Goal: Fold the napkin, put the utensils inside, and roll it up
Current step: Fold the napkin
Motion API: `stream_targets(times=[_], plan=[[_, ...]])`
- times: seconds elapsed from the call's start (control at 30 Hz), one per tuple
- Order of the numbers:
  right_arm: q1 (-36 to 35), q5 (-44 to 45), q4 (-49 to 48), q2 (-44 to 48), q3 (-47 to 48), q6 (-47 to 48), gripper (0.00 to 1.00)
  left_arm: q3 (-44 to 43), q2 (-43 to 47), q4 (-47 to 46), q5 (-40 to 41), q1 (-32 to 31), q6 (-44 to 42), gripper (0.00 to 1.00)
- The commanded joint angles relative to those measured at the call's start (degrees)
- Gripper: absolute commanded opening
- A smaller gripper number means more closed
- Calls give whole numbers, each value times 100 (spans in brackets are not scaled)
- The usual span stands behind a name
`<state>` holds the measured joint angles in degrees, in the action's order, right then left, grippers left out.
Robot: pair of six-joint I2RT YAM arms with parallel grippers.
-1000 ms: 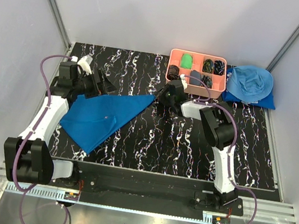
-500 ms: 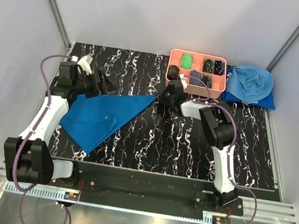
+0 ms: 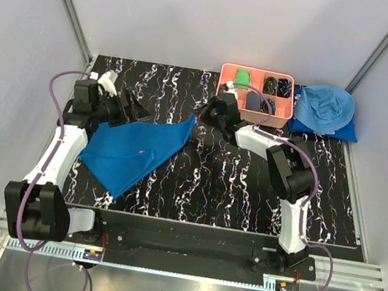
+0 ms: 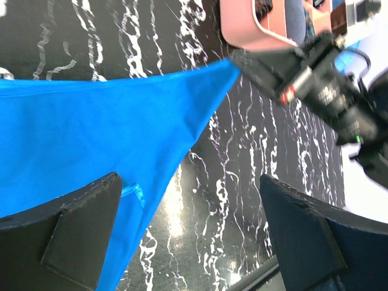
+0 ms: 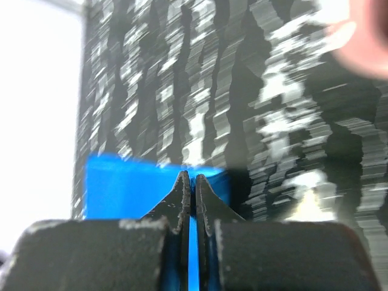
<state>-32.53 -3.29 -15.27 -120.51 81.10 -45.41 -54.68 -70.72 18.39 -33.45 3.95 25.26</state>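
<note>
The right claw [image 5: 189, 182] is pinched shut on the right tip of the napkin [image 3: 134, 152], which trails leftward. The left claw [image 3: 130, 109] gapes empty above its back edge.

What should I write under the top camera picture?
The right arm's jaws pinch a corner of the blue napkin.

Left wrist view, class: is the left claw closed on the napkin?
No, the left claw stands wide open and grips no part of the napkin spread beneath it.
</note>
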Motion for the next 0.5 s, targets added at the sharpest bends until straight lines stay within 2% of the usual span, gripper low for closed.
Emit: stream_targets(times=[0.0,0.27,0.47], plan=[[-622,-610,-336,353,248,76,0,1,383,-187,233,290,-117,99],[-1956,-1314,-539,-165,924,-293,0,1,638,-178,409,616,-153,99],[-2564,-1578,-486,-684,1382,-337,0,10,778,-178,436,801,-222,99]])
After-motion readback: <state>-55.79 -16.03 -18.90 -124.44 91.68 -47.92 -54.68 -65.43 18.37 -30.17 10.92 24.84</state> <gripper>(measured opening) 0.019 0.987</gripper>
